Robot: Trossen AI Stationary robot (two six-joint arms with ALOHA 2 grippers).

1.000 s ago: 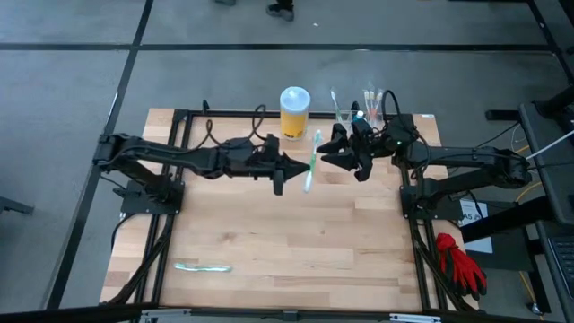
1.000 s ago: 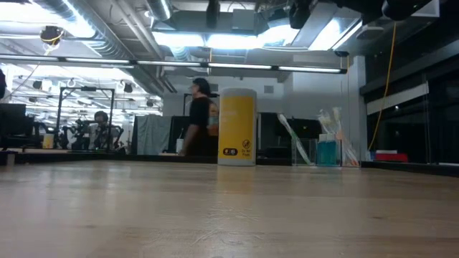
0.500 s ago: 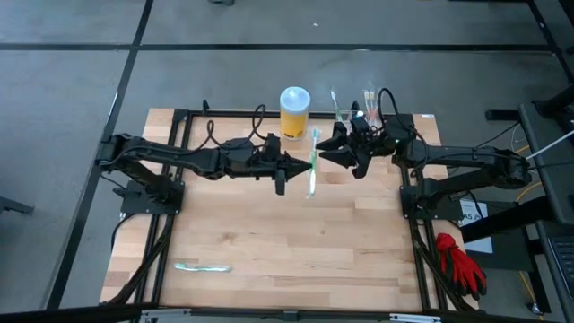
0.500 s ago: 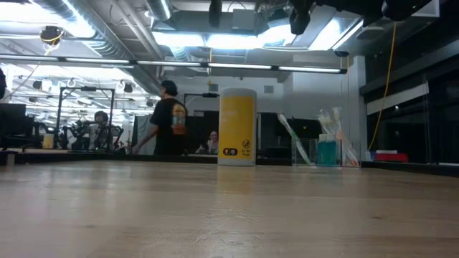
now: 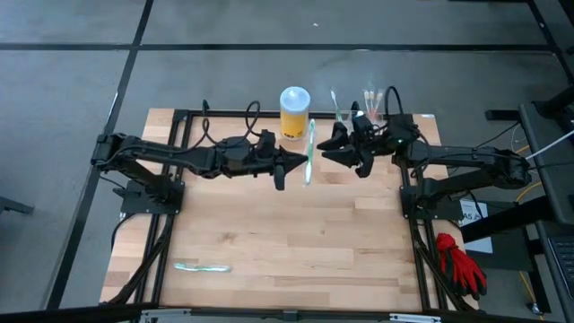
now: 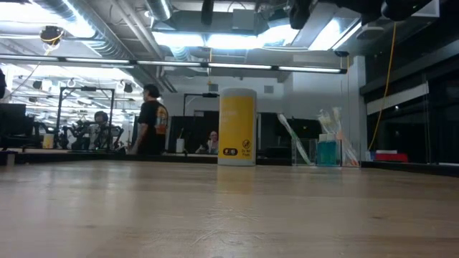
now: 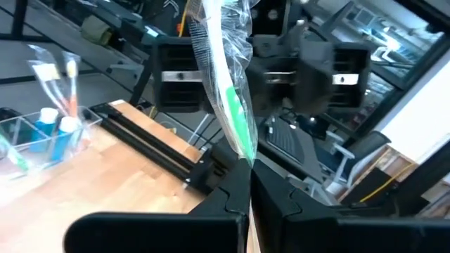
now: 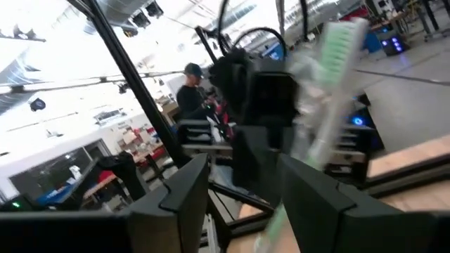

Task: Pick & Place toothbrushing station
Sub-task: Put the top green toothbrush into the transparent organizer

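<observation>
Above the far middle of the table (image 5: 269, 233), both arms are raised and meet tip to tip. Left gripper (image 5: 303, 164) is clamped near the middle of a green toothbrush in a clear wrapper (image 5: 310, 151); the left wrist view shows the wrapped brush (image 7: 228, 91) pinched between the closed fingers (image 7: 232, 200), rising tilted away from them. Right gripper (image 5: 328, 149) sits just beside the brush on its right, fingers (image 8: 320, 204) spread apart, with the brush (image 8: 320, 105) in front of the gap between them; contact cannot be told.

Toothbrushing station (image 5: 359, 114): clear low holder, standing on the table at the far edge, right of centre, behind the right gripper. Low view shows it upright (image 6: 324, 152) with brushes and a blue item inside. Yellow canister with white lid (image 5: 294, 112) stands to its left, apart from it.

Near left corner of the table: a flat wrapped item (image 5: 203, 266). Red gloves (image 5: 461, 262) lie off the table's right side. A person (image 6: 151, 122) stands in the room beyond.
</observation>
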